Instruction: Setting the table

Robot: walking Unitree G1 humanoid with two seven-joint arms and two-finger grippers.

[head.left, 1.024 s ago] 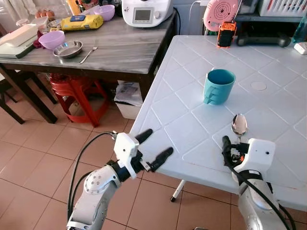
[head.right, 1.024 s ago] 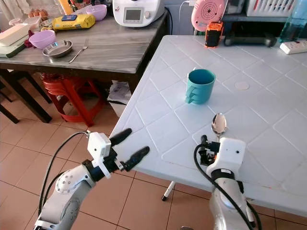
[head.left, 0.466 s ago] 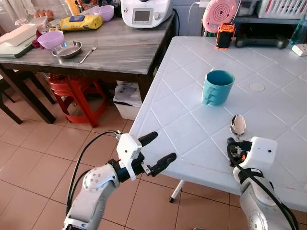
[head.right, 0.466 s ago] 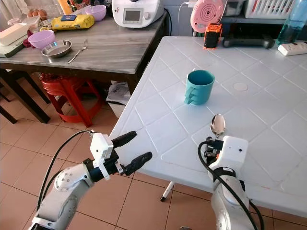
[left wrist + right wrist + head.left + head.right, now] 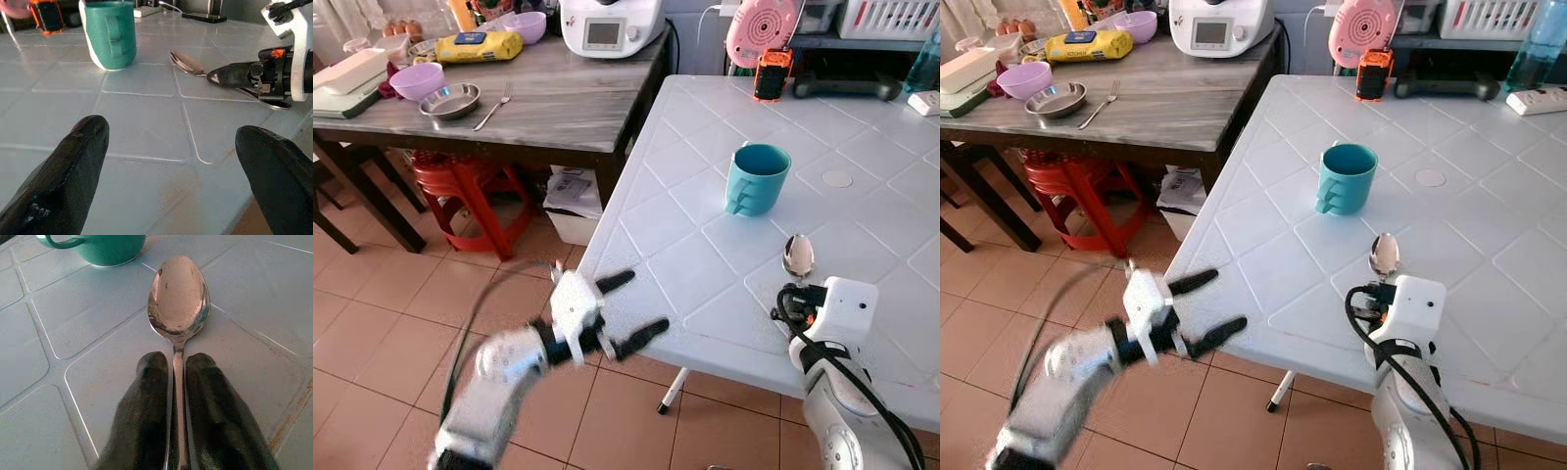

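A metal spoon (image 5: 800,258) lies on the white table (image 5: 690,211) near its front edge, bowl pointing away from me. My right gripper (image 5: 791,293) is shut on the spoon's handle; in the right wrist view both fingers (image 5: 152,382) press against the handle behind the spoon bowl (image 5: 179,296). A teal mug (image 5: 759,176) stands upright further back, handle toward me. My left gripper (image 5: 634,305) hangs open and empty at the table's front left edge, blurred by motion. In the left wrist view it faces the mug (image 5: 110,34) and spoon (image 5: 188,62) across the tabletop.
A grey wooden table (image 5: 558,103) at the back left carries purple bowls (image 5: 419,80), a steel dish (image 5: 451,100), a fork (image 5: 495,106) and a white appliance (image 5: 612,24). A red stool (image 5: 475,196) stands beneath it. An orange device (image 5: 773,73) sits at the white table's far edge.
My left arm has shifted a little to the right along the table's edge and is now blurred. The right gripper stays shut on the spoon.
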